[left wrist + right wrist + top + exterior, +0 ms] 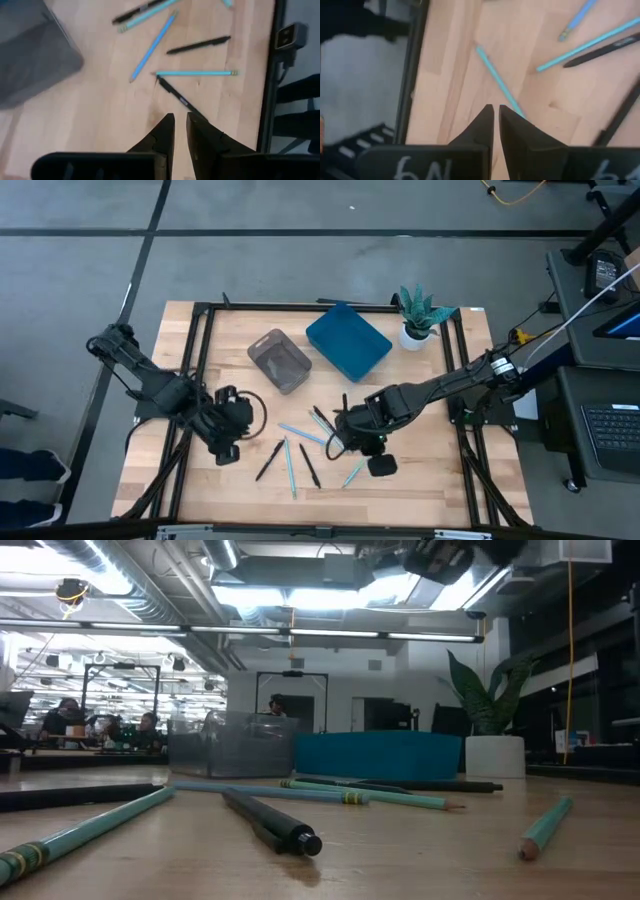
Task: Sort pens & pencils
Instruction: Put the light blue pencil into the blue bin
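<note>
Both pincers (180, 120) (495, 111) near-closed, empty

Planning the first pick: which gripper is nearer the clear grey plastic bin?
Left gripper; the clear grey plastic bin lies just beyond it. The right gripper sits farther off, across the sticks.

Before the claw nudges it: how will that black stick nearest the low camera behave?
The thin black round-ended stick will probably roll, lying loose on the smooth wooden table. It looks straight and unsagging, so likely stiff. Being so slim, it is probably light and may skid from a push.
</note>
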Motion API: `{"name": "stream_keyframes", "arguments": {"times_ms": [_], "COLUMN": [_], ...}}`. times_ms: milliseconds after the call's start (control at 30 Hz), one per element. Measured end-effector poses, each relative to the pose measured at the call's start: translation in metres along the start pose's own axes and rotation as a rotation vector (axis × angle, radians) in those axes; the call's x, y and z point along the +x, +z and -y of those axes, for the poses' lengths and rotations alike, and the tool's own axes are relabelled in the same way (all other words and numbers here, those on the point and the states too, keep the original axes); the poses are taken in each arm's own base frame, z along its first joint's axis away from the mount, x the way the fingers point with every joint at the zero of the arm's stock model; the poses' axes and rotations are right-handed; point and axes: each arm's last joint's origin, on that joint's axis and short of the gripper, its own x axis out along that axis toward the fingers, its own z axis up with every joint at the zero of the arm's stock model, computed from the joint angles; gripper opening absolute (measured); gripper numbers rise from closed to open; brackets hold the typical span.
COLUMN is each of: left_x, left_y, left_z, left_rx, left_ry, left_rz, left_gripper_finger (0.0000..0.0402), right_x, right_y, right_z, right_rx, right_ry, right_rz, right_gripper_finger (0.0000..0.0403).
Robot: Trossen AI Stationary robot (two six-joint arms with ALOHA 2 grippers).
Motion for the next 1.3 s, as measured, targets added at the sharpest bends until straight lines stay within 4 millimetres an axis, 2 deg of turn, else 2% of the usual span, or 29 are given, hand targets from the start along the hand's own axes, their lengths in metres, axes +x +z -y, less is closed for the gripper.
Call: {"name": "stream_keyframes", "arguments": {"times_ms": [100, 233, 367, 500, 700, 867, 1000, 1100, 1300], "left_x": [0.013, 0.023, 0.024, 0.021, 0.019, 0.019, 0.019, 0.019, 0.019], "left_y": [-0.003, -0.012, -0.023, -0.031, -0.034, -0.034, -0.034, -0.034, -0.034], "left_z": [0.010, 0.021, 0.026, 0.028, 0.030, 0.030, 0.030, 0.030, 0.030], "left_rx": [-0.045, -0.114, -0.146, -0.198, -0.220, -0.225, -0.241, -0.244, -0.253], "left_ry": [0.017, 0.060, 0.100, 0.120, 0.122, 0.122, 0.123, 0.123, 0.124], "left_rz": [-0.067, -0.123, -0.159, -0.170, -0.169, -0.171, -0.170, -0.170, -0.170], "left_gripper_finger": [0.0043, 0.0043, 0.0043, 0.0043, 0.0043, 0.0043, 0.0043, 0.0043, 0.0043], "right_x": [0.013, 0.041, 0.071, 0.086, 0.087, 0.087, 0.086, 0.085, 0.076], "right_y": [-0.008, -0.023, -0.034, -0.035, -0.026, -0.036, -0.046, -0.045, -0.027], "right_z": [0.001, 0.004, 0.009, 0.014, 0.011, 0.013, 0.021, 0.026, 0.026], "right_rx": [-0.032, -0.064, -0.081, -0.120, -0.288, -0.368, -0.419, -0.439, -0.533], "right_ry": [0.066, 0.132, 0.193, 0.212, 0.286, 0.295, 0.208, 0.151, 0.034], "right_rz": [-0.056, -0.114, -0.091, -0.007, 0.111, 0.020, -0.077, -0.077, -0.036], "right_gripper_finger": [0.0031, 0.0031, 0.0031, 0.0031, 0.0031, 0.0031, 0.0031, 0.0031, 0.0031]}}
